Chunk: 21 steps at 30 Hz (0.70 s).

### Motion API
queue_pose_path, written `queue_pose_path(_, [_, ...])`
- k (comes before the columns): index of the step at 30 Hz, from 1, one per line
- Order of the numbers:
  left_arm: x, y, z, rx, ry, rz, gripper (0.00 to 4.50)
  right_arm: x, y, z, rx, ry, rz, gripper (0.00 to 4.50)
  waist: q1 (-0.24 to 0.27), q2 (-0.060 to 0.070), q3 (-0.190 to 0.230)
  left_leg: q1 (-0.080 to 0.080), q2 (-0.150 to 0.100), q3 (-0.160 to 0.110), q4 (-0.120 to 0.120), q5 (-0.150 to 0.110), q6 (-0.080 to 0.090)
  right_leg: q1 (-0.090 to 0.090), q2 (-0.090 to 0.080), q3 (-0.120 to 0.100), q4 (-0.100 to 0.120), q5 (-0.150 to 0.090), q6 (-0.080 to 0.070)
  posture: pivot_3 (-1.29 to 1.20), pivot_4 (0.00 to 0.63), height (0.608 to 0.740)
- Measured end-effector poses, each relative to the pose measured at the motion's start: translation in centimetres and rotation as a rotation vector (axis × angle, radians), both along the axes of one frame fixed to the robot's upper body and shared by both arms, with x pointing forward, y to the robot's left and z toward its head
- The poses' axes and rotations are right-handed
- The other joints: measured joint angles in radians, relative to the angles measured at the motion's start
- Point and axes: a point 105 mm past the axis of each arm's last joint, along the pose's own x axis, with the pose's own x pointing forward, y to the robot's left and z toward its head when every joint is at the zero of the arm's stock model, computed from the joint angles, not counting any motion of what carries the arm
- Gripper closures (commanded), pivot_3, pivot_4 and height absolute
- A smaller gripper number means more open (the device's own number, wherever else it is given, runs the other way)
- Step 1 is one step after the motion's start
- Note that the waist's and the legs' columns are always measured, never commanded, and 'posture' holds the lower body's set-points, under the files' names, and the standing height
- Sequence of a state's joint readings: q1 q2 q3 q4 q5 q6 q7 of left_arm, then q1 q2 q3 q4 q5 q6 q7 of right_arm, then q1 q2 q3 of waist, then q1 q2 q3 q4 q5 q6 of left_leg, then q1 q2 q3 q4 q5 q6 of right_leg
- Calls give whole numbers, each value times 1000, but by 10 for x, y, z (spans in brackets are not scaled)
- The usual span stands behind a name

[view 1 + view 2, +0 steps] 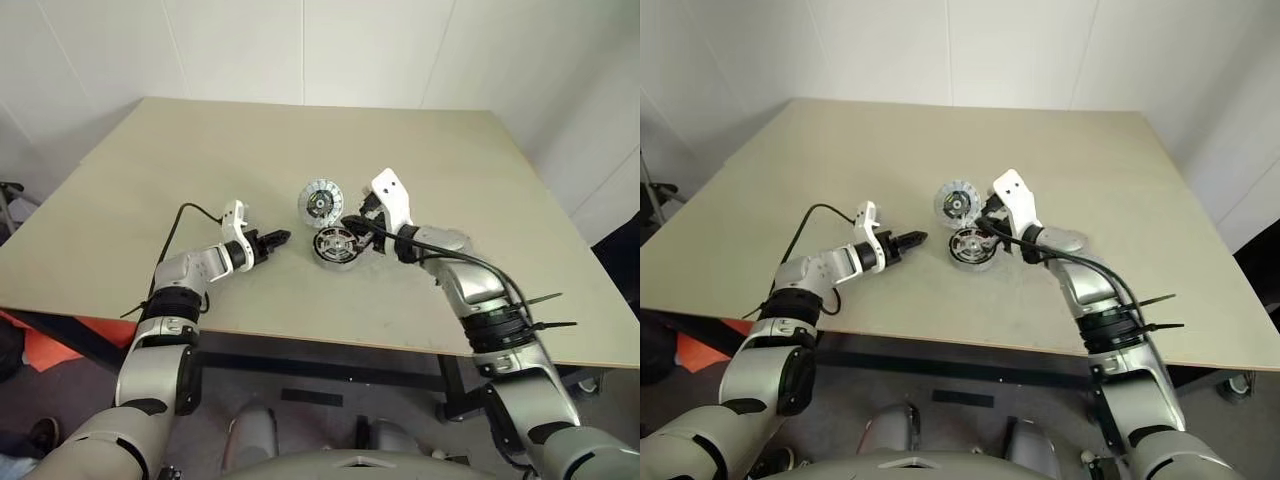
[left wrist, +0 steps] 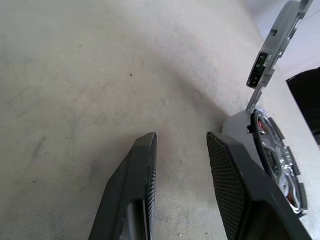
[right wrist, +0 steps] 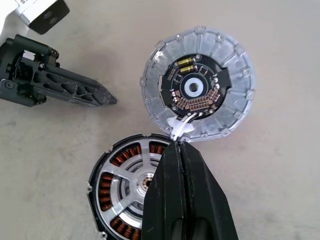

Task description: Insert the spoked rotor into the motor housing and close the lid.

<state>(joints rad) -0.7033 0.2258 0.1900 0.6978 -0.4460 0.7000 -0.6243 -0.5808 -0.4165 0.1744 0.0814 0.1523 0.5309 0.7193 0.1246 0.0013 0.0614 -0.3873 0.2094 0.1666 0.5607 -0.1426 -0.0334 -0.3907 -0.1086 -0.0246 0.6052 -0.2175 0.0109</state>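
Right hand point(image 3: 179, 145) shut; one motor housing point(image 3: 120, 195), one lid point(image 3: 200, 82).

A pale beige worktop point(image 1: 200, 150) carries the motor housing point(image 1: 334, 244) near its front middle, with the round grey lid point(image 1: 320, 202) lying just behind it, touching.

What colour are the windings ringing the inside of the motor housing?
Copper-orange, around a silver spoked centre; the motor housing shows them best in the right wrist view.

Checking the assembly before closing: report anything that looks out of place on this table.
The lid is off the motor housing, tilted against its rim, circuit board showing. The spoked rotor already sits inside the copper windings. The right gripper, jaws shut, touches the lid's white tab. Nothing spilled or broken.
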Motion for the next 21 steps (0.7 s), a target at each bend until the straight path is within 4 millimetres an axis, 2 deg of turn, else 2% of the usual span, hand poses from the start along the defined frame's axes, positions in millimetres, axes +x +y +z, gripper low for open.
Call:
queue_pose_path(2, [2,0,0,60,-40,-4,2788,-8,-7,9,-108,-53,104,4500,3,0,0,0,0,0,0,0,0,1,0,0,0,0,0,0,0,740])
queue_pose_path(5, [5,2,0,158,-111,-12,2753,-25,-15,9,-293,-77,308,3893,5,0,0,0,0,0,1,0,1,1,0,0,0,0,0,0,0,740])
queue_pose_path(7, [7,1,1,236,-168,-30,2753,-32,-16,9,-387,-88,423,3286,1,0,0,1,1,0,1,0,1,1,0,0,0,0,0,0,0,740])
queue_pose_path(10, [8,-6,4,328,-261,-78,2753,-30,-13,7,-499,-132,516,2231,-3,0,0,1,2,0,2,0,0,0,0,-1,2,0,0,0,0,740])
queue_pose_path(15, [3,-8,4,467,-376,-159,2753,-39,-5,-14,-651,-138,704,2231,-2,0,0,-1,2,0,3,-1,2,-1,0,-1,1,0,-1,0,0,740])
queue_pose_path(21, [-7,-13,0,560,-449,-250,2753,-38,3,-33,-727,-127,803,2231,-3,0,0,-9,4,0,10,-2,4,-6,0,-2,4,1,-2,0,0,740])
